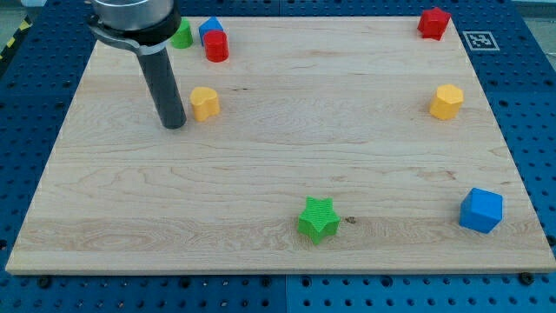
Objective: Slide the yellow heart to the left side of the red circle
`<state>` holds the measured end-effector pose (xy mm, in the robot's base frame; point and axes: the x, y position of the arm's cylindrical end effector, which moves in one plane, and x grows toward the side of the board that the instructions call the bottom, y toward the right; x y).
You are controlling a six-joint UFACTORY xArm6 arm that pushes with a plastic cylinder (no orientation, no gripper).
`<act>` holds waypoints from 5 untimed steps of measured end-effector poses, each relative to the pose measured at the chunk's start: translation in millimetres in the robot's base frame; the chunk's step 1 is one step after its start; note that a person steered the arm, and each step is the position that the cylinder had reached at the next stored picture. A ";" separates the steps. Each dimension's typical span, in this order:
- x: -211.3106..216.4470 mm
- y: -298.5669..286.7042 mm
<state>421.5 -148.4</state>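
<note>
The yellow heart [204,103] lies in the upper left part of the wooden board [278,174]. The red circle [216,46] stands above it near the view's top, touching a blue block [209,29]. My tip [175,124] rests on the board just left of and slightly below the yellow heart, a small gap apart from it.
A green block [182,34] sits left of the blue block, partly hidden by the arm. A red block [433,23] is at the top right, a yellow hexagon [446,102] at the right, a blue cube [480,210] at the bottom right, a green star [318,218] at the bottom middle.
</note>
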 end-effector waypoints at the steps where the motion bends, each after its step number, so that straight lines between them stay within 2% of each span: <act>1: -23.2 -14.5; 4: -36.4 -17.9; 5: -16.9 -20.4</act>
<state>404.6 -168.8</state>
